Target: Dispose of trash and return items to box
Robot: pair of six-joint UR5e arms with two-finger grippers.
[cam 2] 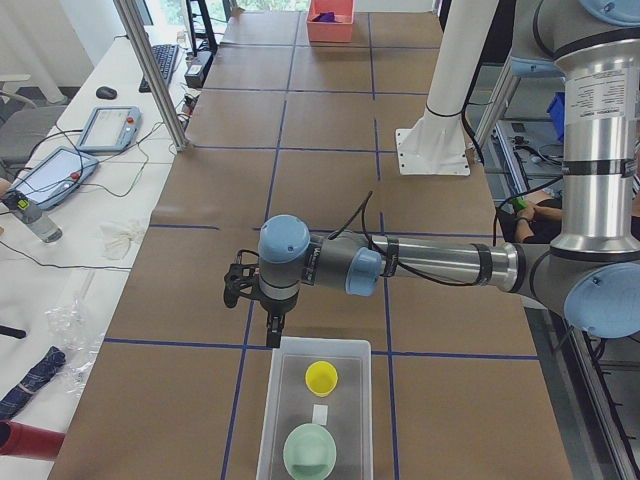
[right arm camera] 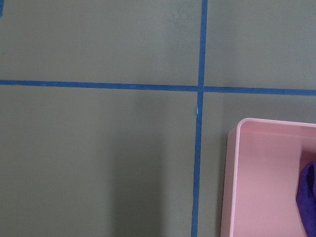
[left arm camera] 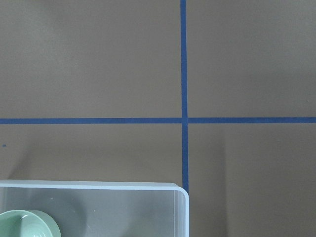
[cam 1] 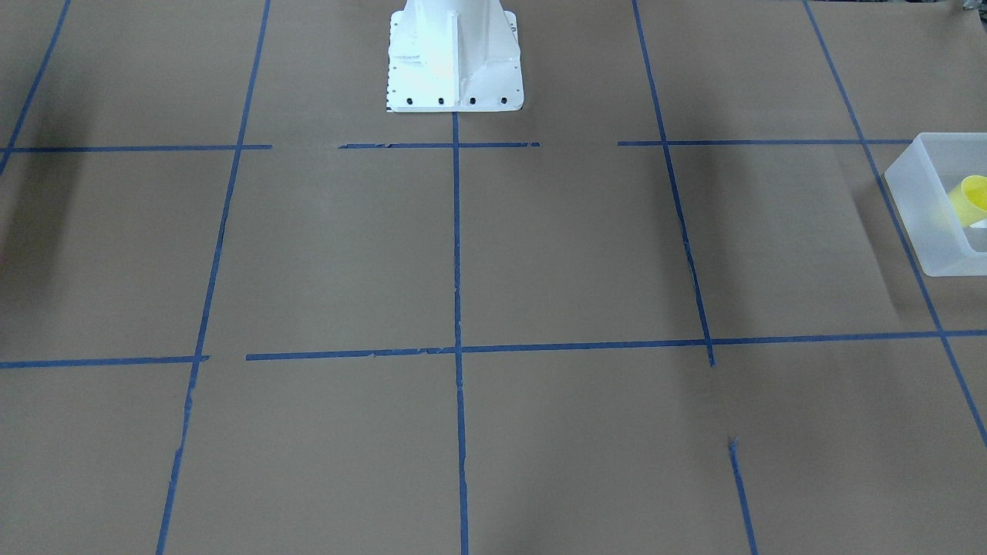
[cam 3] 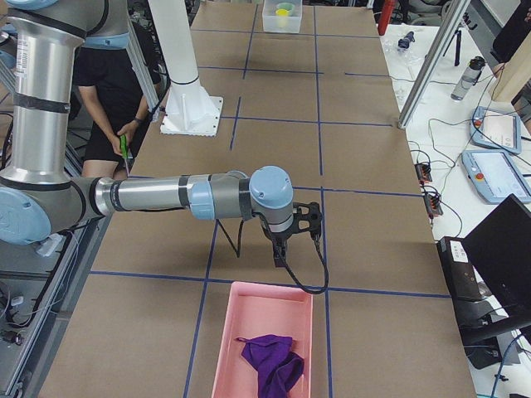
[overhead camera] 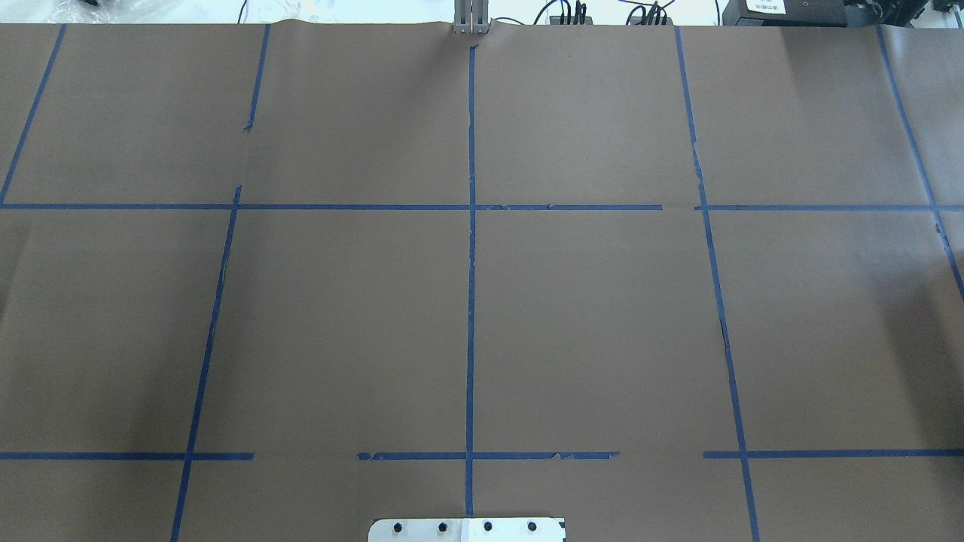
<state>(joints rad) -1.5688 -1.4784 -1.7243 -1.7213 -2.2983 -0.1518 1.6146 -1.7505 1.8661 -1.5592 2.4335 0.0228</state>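
Left pincer [cam 2: 275, 332] and right pincer [cam 3: 279, 259] hang over the counter [overhead camera: 602, 316]; I cannot tell how wide either stands.
Just beside the left pincer stands the translucent frosted-white rectangular plastic box [cam 2: 290, 346], with the small yellow tapered plastic cup [cam 2: 321, 377] inside it. The cup is probably light, stiff and slick, best pinched across its rim.

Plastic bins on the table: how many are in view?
2: a translucent frosted-white rectangular bin at the table's left end; a pink rectangular bin at the right end.
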